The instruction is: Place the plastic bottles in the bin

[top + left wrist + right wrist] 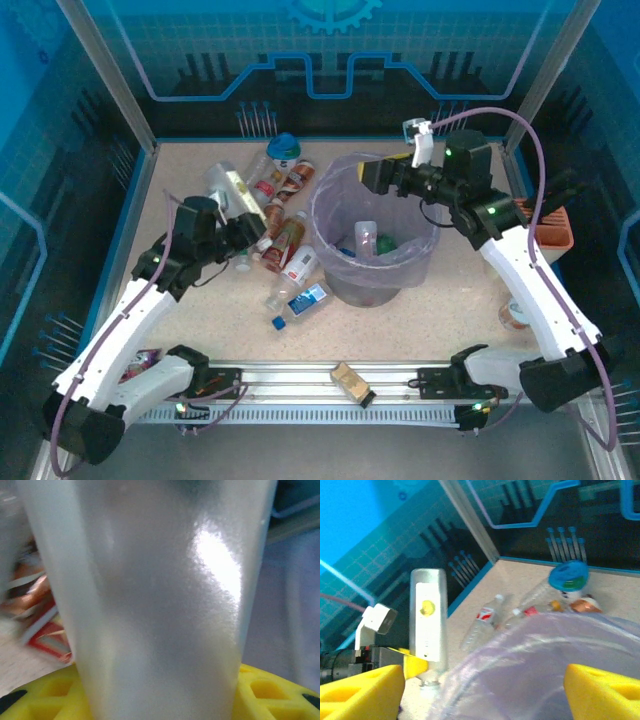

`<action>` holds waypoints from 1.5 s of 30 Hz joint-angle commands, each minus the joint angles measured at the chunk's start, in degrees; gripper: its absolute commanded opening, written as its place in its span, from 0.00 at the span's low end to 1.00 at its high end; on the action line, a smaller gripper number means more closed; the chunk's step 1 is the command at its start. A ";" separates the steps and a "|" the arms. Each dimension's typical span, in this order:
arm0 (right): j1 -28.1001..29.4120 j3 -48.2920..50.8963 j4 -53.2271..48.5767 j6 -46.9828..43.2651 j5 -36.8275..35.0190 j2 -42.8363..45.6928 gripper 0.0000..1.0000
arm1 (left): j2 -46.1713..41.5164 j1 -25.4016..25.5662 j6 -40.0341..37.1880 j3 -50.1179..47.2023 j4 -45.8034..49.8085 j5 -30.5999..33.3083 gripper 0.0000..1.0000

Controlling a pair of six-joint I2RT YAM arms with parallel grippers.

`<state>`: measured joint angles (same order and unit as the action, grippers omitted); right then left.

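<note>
The left gripper appears clamped on a clear bottle lifted above the pile just left of the bin. The right gripper is held over the bin's far rim, jaws apart and empty. A few bottles are already lodged in the lavender bag inside the bin, one clear and one green. Most are left on the table, from its far-left corner to the bin, so the task is judged well short of half done.

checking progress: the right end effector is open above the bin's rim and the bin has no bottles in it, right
Not quite. The bin is not empty: the top external view shows a clear bottle and a green one inside it. The rest holds: the right end effector is open above the bin's rim.
</note>
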<state>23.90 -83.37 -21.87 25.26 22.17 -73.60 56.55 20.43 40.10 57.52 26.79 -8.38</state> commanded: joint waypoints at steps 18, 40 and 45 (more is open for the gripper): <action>9.97 -19.44 2.36 8.31 6.30 -20.81 0.98 | 5.56 7.65 -21.09 6.47 -3.21 -15.91 0.19; 10.46 -21.21 11.63 12.31 7.05 -25.05 0.56 | -0.06 7.96 -20.71 4.59 -2.28 -9.57 0.55; 10.27 -21.71 17.30 12.36 5.26 -25.19 0.55 | -4.05 7.89 -20.28 3.16 -3.44 -7.38 0.94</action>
<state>34.50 -102.56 -11.09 37.17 28.60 -97.97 55.77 27.77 19.55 61.71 24.93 -16.71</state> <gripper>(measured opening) 0.627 0.918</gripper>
